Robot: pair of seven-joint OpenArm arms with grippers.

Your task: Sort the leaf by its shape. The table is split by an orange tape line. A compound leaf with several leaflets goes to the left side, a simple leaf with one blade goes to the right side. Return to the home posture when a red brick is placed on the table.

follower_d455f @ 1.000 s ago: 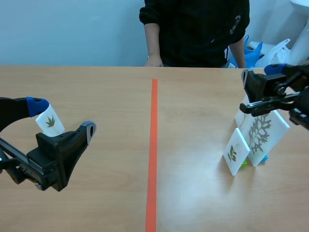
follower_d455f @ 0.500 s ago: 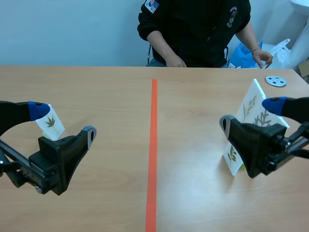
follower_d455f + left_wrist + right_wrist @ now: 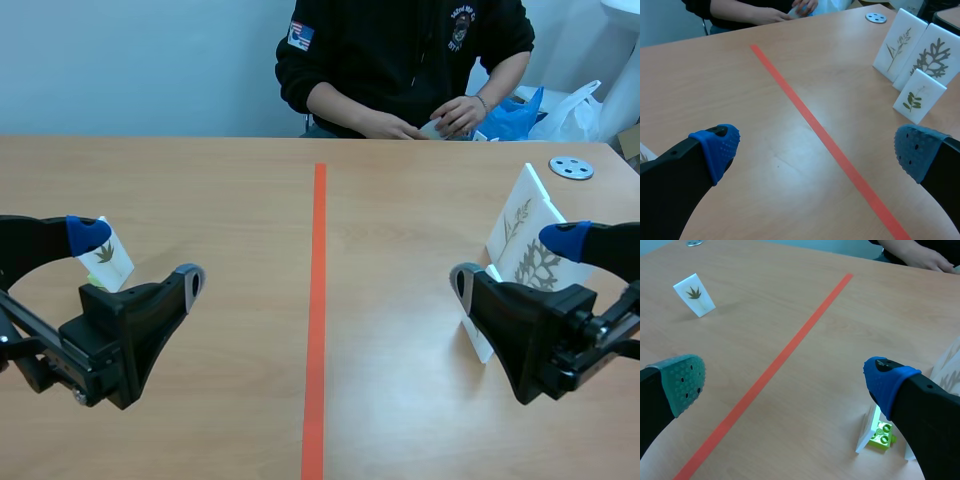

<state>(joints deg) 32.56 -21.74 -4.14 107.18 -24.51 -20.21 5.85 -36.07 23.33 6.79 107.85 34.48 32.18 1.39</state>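
Note:
A small white card with a palmate leaf (image 3: 108,255) stands left of the orange tape line (image 3: 318,300), just behind my left gripper (image 3: 138,257), which is open and holds nothing. Three leaf cards stand on the right side: a tall one with a thin sprig (image 3: 520,215), one with a lobed leaf (image 3: 540,265), and a small one (image 3: 917,96) partly hidden in the scene view by my right gripper (image 3: 515,262). That gripper is open and holds nothing. In the right wrist view, the palmate card (image 3: 695,294) stands far ahead across the line, and a card's green brick base (image 3: 882,435) sits beside the blue fingertip.
A person sits across the table with both hands (image 3: 440,120) together on a small pale thing at the far edge. A grey disc (image 3: 571,168) lies at the far right. Blue and white bags (image 3: 560,105) sit behind the table.
My right arm has come down from above the cards to a low spot in front of them, with its fingers wide. The person's hands have moved together. The left arm has barely shifted.

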